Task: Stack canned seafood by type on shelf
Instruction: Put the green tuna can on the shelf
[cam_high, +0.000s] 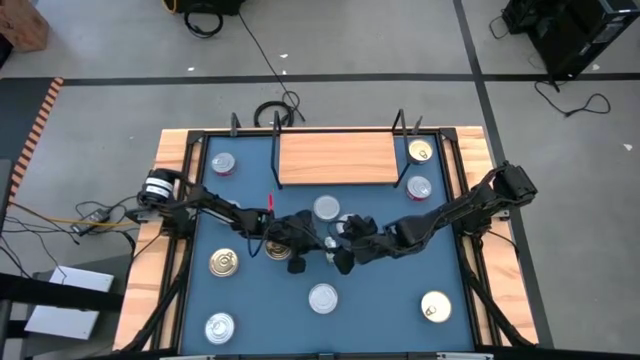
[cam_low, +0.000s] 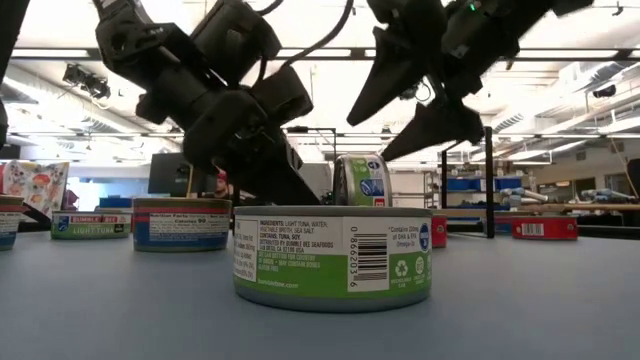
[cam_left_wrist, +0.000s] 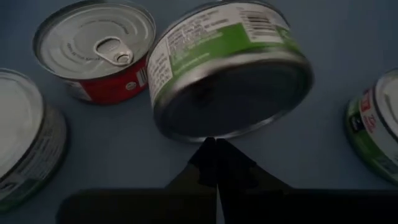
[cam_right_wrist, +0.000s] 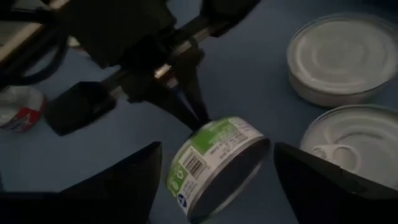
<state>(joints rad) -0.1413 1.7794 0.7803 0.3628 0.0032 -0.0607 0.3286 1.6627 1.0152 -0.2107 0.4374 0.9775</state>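
Note:
A green-labelled tin (cam_right_wrist: 217, 165) stands tilted on its edge at the table's middle, its dark flat end facing my left wrist camera (cam_left_wrist: 233, 93). My left gripper (cam_left_wrist: 216, 149) is shut, its tips at the tin's rim. My right gripper (cam_right_wrist: 217, 186) is open, with one finger on either side of the tin and not touching it. In the low view it hangs above the tin (cam_low: 362, 180). The shelf (cam_high: 335, 158), a light-wood board, lies at the far middle. Other tins of canned seafood sit flat on the blue table (cam_high: 270, 300). My left gripper touches the tilted tin at the rim of its flat end (cam_left_wrist: 208, 135) with its shut fingertips (cam_right_wrist: 198, 118). The fingers slant down from the table's left. Whether they pinch the rim's lip or only press on it, I cannot tell. The tin leans over.
A silver-lidded tin (cam_high: 326, 208) and a pull-tab tin (cam_right_wrist: 357, 146) stand close to the tilted one. A red-sided tin (cam_left_wrist: 99, 53) is beside it. Gold-lidded tins (cam_high: 224, 262) (cam_high: 435, 307) and silver ones (cam_high: 322, 298) (cam_high: 219, 327) lie nearer the front edge.

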